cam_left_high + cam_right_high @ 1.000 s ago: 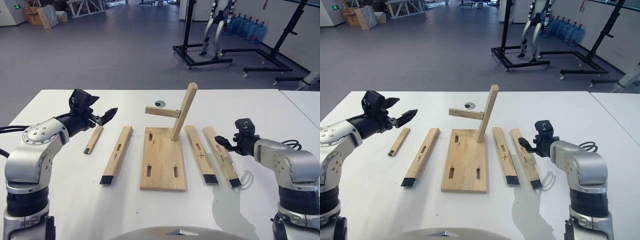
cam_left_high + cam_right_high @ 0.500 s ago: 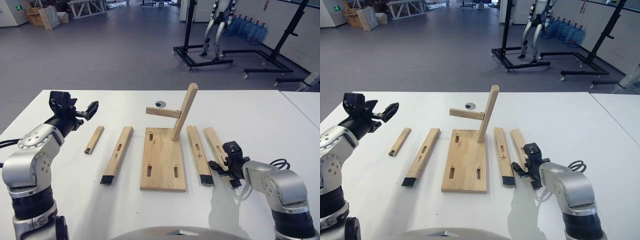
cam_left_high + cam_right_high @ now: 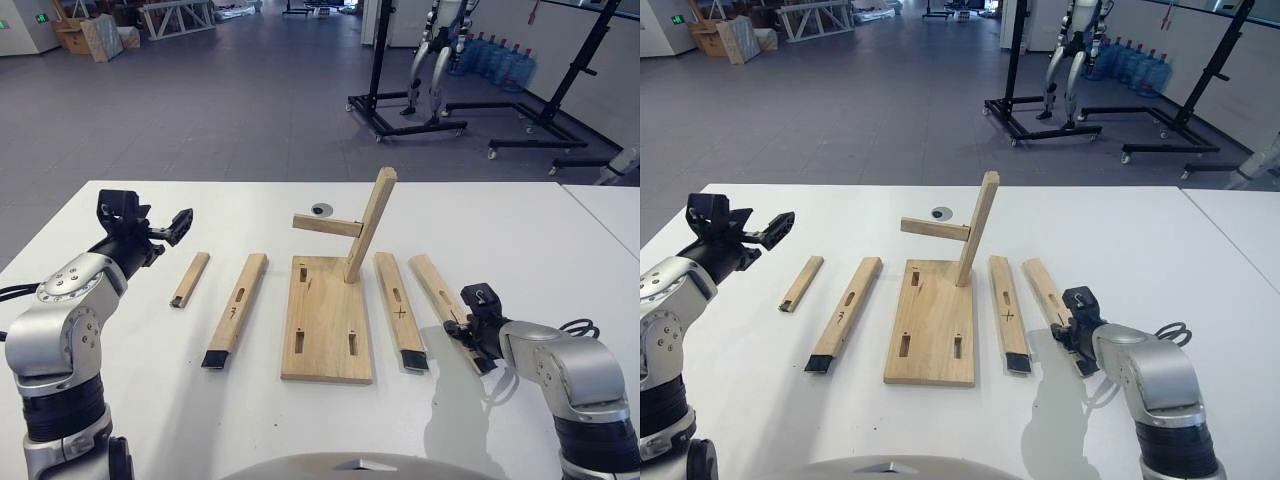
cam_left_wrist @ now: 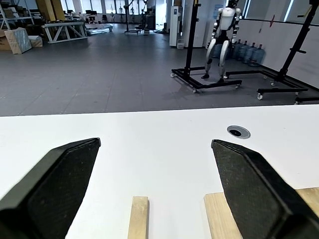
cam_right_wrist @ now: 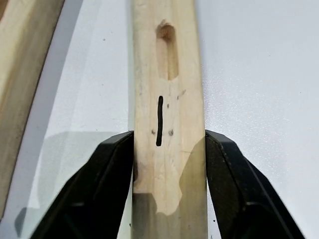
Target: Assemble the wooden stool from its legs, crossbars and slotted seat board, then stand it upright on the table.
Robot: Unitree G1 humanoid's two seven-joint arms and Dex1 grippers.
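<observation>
On a white table (image 3: 520, 230) at the edge of a large hall, the parts of a wooden stool lie in a row in front of the robot. The slotted seat board (image 3: 325, 330) lies flat at the centre of the table, with three of its slots open. An upright leg (image 3: 371, 222) stands in the board's far right slot and leans a little to the right. Three more legs lie flat, lengthwise beside the board, with their black-capped ends toward the robot. A left leg (image 3: 236, 308) lies on the board's left side. A middle leg (image 3: 399, 309) lies just right of the board, and an outermost leg (image 3: 440, 290) lies next to it.

The right gripper (image 3: 470, 328) is low on the table at the near part of the outermost leg. In the right wrist view its fingers (image 5: 107, 169) press against both sides of that leg, just below a black pen mark and a slot. The left gripper (image 3: 150, 222) hovers over the far left part of the table. Its fingers (image 4: 60, 179) are spread wide and hold nothing.

One crossbar (image 3: 325, 225) juts level from the upright leg toward the left, above the board. A short crossbar (image 3: 190, 279) lies flat left of the left leg, near the left gripper. A small round grommet (image 3: 320, 209) sits in the tabletop beyond the board.
</observation>
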